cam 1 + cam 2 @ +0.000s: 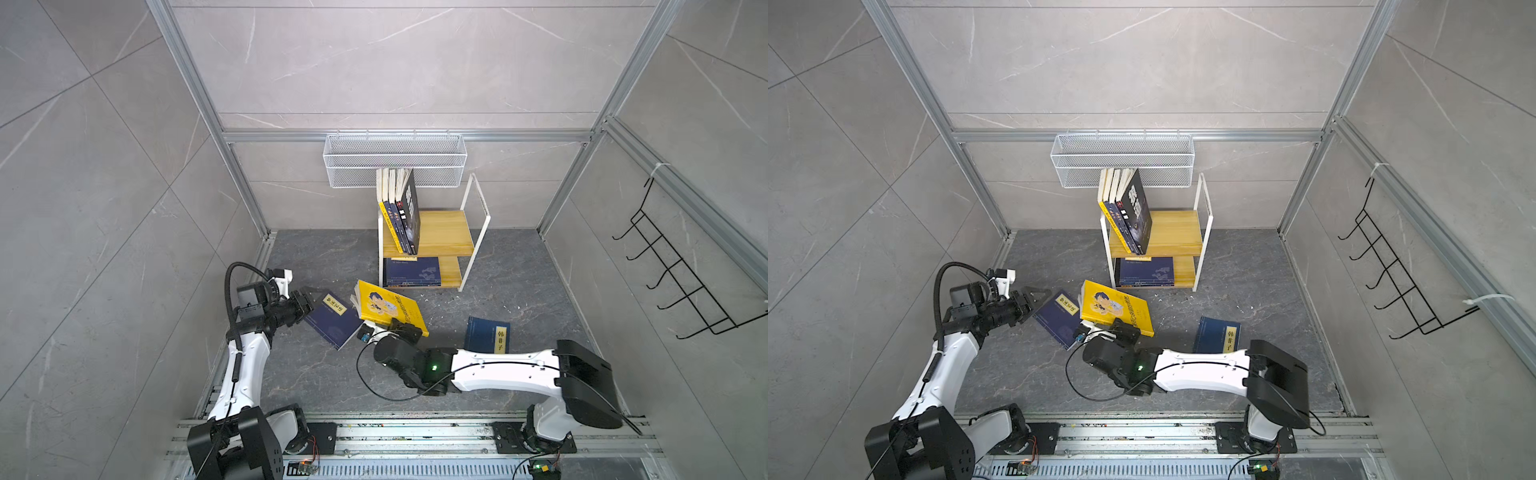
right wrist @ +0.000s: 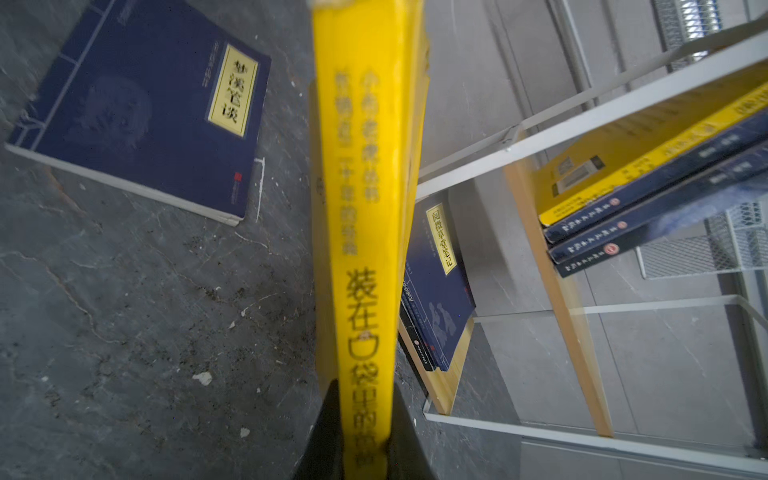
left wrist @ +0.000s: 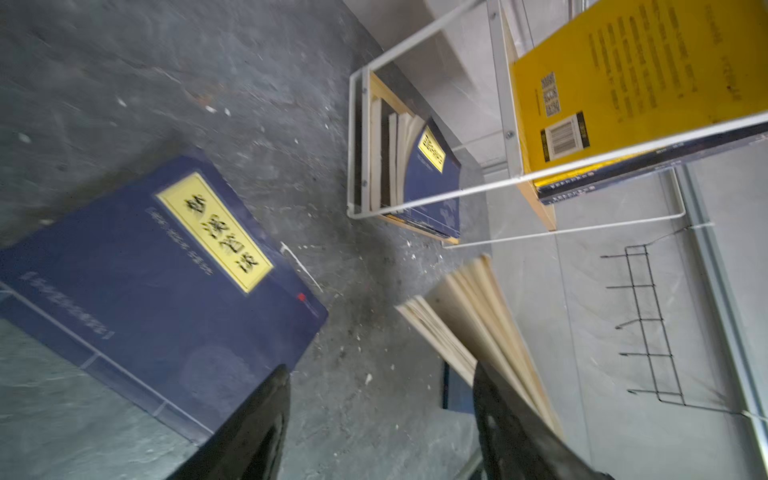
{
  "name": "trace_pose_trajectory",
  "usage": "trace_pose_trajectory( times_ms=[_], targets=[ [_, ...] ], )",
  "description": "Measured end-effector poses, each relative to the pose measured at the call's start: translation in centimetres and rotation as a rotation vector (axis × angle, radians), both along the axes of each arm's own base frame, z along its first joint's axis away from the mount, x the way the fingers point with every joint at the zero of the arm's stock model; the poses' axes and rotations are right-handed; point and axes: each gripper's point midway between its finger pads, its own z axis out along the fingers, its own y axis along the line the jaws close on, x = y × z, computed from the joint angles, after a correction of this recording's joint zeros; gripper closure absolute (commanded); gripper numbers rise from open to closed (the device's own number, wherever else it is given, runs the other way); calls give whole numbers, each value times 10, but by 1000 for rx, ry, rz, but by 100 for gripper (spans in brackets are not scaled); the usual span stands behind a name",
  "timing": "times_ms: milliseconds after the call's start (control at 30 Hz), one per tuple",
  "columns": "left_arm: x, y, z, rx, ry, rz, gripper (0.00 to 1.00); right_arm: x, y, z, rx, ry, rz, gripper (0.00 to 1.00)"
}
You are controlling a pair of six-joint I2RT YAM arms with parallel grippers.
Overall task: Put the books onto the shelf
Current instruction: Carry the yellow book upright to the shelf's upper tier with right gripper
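Note:
A yellow cartoon-cover book (image 1: 390, 309) (image 1: 1115, 309) is tilted up off the floor, my right gripper (image 1: 405, 326) (image 2: 365, 415) shut on its spine (image 2: 365, 208). Its pages (image 3: 478, 316) fan open. A navy book with a yellow label (image 1: 332, 320) (image 3: 158, 291) (image 2: 145, 108) lies flat beside it. My left gripper (image 1: 307, 301) (image 3: 380, 370) is open at that book's corner, bare floor between its fingers. Another navy book (image 1: 486, 334) lies to the right. The shelf (image 1: 440, 232) (image 1: 1175, 232) holds several leaning books (image 1: 401, 212) on top and a navy stack (image 1: 411, 271) below.
A white mesh basket (image 1: 395, 160) hangs on the back wall just above the shelf's books. A black hook rack (image 1: 673, 274) is on the right wall. The right arm (image 1: 498, 365) lies low across the floor in front of the right-hand navy book.

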Motion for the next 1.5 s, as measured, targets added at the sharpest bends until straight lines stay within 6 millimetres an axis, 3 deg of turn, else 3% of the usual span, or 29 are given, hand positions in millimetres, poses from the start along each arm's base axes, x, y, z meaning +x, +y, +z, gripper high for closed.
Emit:
trace_pose_trajectory(
  times_ms=[133, 300, 867, 1033, 1167, 1367, 1500],
  targets=[
    [2, 20, -6, 36, 12, 74, 10, -6, -12, 29, 152, -2, -9, 100],
    [2, 31, -12, 83, 15, 102, 3, -16, -45, 58, 347, 1, -22, 100],
    [0, 34, -16, 107, 27, 108, 0, -15, -144, 175, 946, -101, -158, 100],
    [-2, 36, -17, 104, 34, 114, 0, 5, -175, 190, 1011, -173, -265, 100],
    [-3, 35, -17, 101, 40, 113, 0, 28, -186, 200, 1030, -222, -336, 100],
    [-4, 34, -17, 96, 46, 110, 0, 79, -174, 207, 1010, -252, -393, 100],
    [-4, 34, -16, 95, 48, 110, 0, 119, -168, 198, 979, -243, -406, 100]
  ],
)
